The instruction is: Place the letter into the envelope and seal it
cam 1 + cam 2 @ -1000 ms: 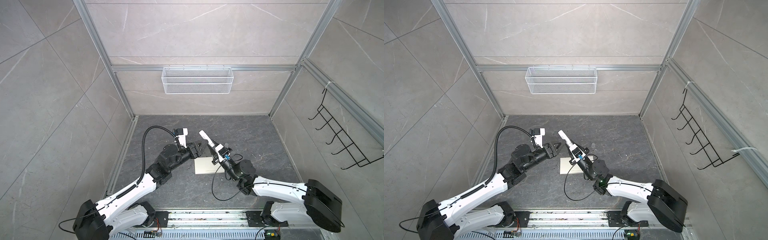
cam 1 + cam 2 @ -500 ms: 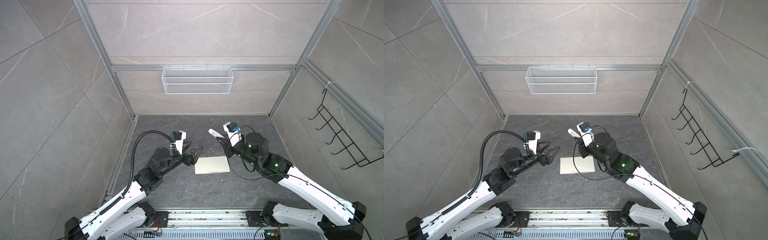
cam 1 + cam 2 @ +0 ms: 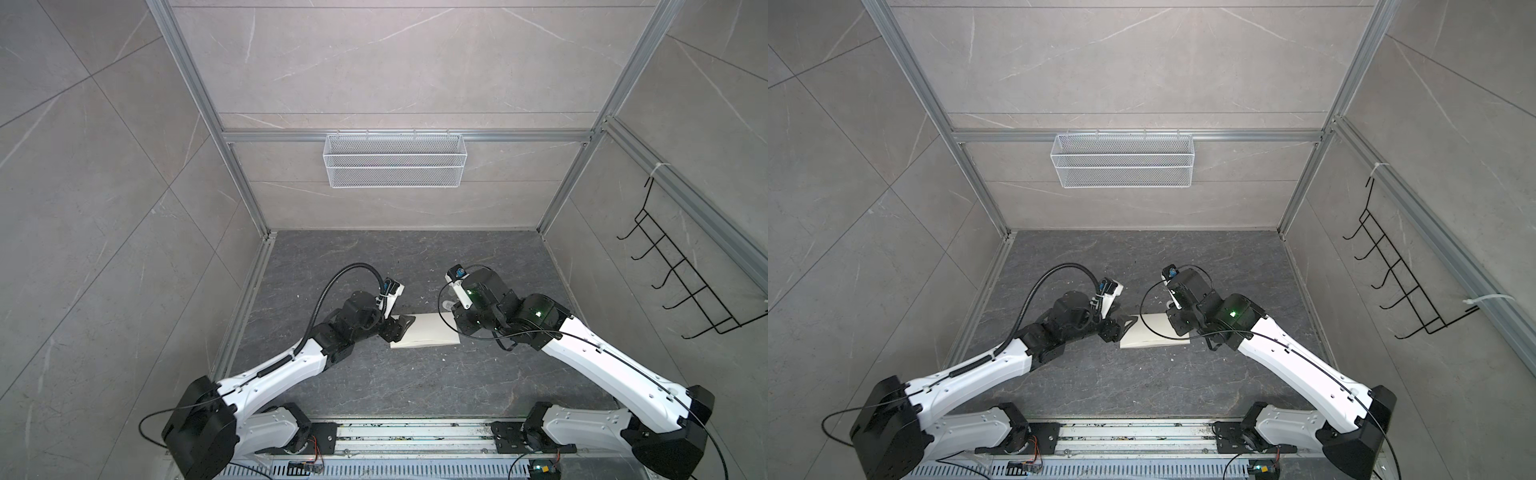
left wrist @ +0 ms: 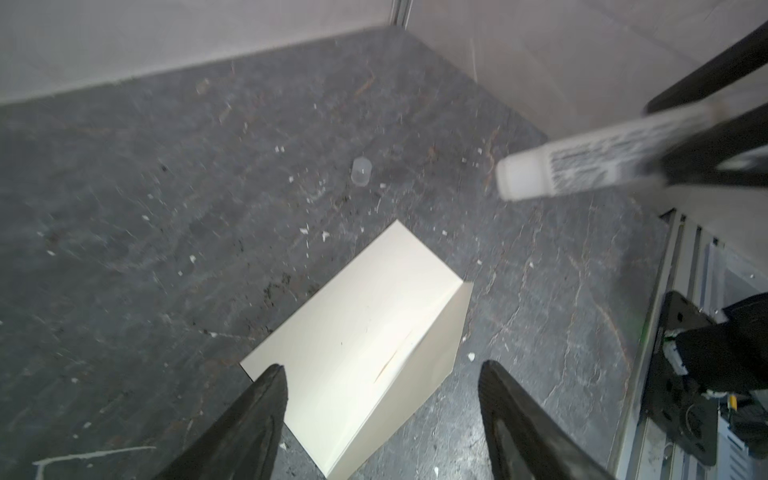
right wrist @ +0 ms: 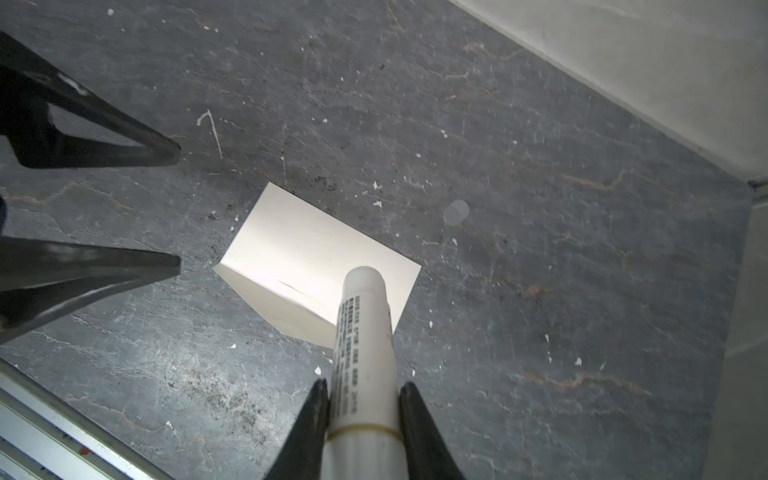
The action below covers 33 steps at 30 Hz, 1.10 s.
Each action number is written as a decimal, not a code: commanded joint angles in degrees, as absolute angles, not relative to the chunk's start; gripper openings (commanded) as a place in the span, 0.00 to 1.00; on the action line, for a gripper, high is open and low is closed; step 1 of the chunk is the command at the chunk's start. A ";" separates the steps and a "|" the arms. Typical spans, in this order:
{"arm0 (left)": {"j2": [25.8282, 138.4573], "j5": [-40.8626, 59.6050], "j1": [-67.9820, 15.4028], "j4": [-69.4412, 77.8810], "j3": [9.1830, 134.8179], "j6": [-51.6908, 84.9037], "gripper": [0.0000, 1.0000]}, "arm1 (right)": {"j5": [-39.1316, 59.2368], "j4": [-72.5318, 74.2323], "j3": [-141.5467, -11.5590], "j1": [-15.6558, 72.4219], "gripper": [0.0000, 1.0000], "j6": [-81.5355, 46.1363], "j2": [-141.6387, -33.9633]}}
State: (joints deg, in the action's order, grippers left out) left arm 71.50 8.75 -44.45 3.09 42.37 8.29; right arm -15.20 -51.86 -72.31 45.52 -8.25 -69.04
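Sealing step, going by the layout. The envelope [image 3: 424, 334] lies flat on the floor [image 4: 166, 208], between the two arms in both top views. Its flap [image 4: 432, 353] runs along one long edge and looks part-raised, not pressed down.

The letter isn't visible in any view. Probably already inside, but I can't confirm that.

The right gripper [image 5: 365, 384] is clamped on a white glue stick [image 5: 365, 332], tip pointing down over the envelope but not touching it. A small clear cap [image 4: 360, 170] sits loose on the floor, close to the envelope, so the stick is likely uncapped.

The left gripper [image 4: 382, 368] has its jaws spread and is empty, hovering over one short end of the envelope.

Next move, my read:
- Left arm pins the envelope body or holds the flap back.
- Right arm brings the stick tip onto the flap's inner face and drags it along the edge.
- Then the flap gets folded over and pressed.

Main risk: unpinned light paper will slide under the stick.
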 commanded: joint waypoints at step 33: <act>102.66 8.89 -52.20 -5.08 55.10 5.89 0.80 | -14.00 -54.06 -73.60 42.90 0.00 -9.54 -71.80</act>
